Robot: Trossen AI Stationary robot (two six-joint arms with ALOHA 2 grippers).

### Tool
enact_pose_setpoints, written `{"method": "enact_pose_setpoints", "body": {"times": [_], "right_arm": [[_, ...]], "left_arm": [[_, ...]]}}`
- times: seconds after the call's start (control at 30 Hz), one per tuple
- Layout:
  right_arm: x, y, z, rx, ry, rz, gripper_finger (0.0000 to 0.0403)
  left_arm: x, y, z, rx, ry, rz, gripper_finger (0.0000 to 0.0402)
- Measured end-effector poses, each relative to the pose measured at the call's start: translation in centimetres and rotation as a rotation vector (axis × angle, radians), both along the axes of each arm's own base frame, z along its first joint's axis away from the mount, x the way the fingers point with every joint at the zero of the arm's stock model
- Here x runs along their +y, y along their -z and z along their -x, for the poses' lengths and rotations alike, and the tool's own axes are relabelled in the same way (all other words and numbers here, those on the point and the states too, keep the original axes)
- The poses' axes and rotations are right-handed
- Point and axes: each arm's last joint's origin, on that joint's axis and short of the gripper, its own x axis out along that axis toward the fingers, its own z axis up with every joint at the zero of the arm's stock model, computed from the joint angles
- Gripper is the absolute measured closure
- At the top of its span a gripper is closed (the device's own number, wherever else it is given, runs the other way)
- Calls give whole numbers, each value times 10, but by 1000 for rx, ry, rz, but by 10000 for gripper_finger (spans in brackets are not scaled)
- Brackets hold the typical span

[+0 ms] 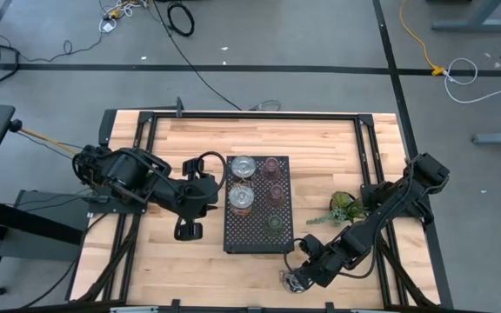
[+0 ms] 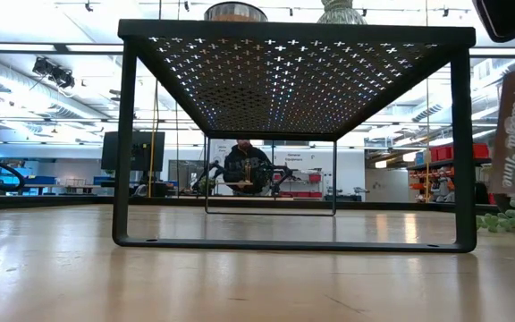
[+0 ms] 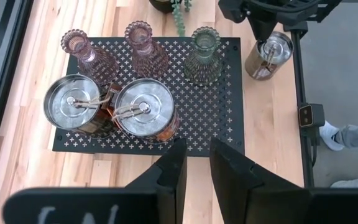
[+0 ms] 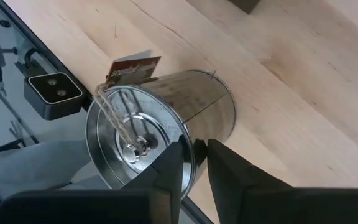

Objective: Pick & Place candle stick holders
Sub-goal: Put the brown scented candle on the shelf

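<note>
A black perforated tray (image 1: 257, 240) stands on legs mid-table. It carries two silvery lidded candle stick holders (image 3: 79, 106) (image 3: 145, 111), two pink glass ones (image 3: 87, 55) (image 3: 145, 46) and an olive-green one (image 3: 202, 55), all upright on their bases. A third silvery holder (image 4: 166, 124) with a twine-tied paper tag (image 4: 132, 67) is near the table's front right, with my right gripper (image 4: 201, 162) part open around its rim. My left gripper (image 3: 199, 168) hangs open above the table beside the tray's left edge, with nothing between its fingers. My right gripper has the silvery holder's top rim (image 4: 194, 149) between its two fingers, one finger over the lid and one outside the wall. The fingers slant down from above. The holder is upright; whether its base touches the table I cannot tell.
A green plant sprig (image 1: 346, 207) lies right of the tray, beside my right arm. Bare wood lies left of the tray and along the near edge. A dark frame borders the table top (image 1: 381, 174). A person (image 2: 244, 168) shows in the room beyond the far edge.
</note>
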Motion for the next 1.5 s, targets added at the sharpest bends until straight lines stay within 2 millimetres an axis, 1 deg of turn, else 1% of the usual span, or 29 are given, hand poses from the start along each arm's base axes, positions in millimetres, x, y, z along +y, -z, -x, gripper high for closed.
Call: {"method": "enact_pose_setpoints", "body": {"times": [0.17,0.23,0.3,0.33,0.53,0.7,0.93,1.13,1.3,1.37,1.5], "right_arm": [[-1,0,0,-2,-7,12,336],[-1,0,0,3,-7,11,354],[-2,0,-1,13,-3,-4,384],[-3,-1,-1,17,-1,-10,391],[-6,-2,-4,39,-5,-51,399],[-11,-13,-7,47,-28,-20,402],[-16,-58,-17,7,-55,7,403],[-19,-116,-25,-80,-74,18,403],[-26,-166,-33,-202,-77,-6,403],[-29,-178,-38,-237,-92,7,403],[-37,-198,-55,-324,-110,34,403]], "left_arm": [[0,0,0,0,0,0,329],[0,0,0,0,0,0,329],[0,0,0,0,0,0,329],[0,0,0,0,0,0,329],[0,0,0,0,0,0,329],[0,0,0,0,0,0,329],[0,0,0,0,0,1,329],[0,0,0,0,0,1,329],[0,0,0,0,7,-4,329],[0,0,0,1,12,-8,329],[0,0,0,1,13,-8,329]]}}
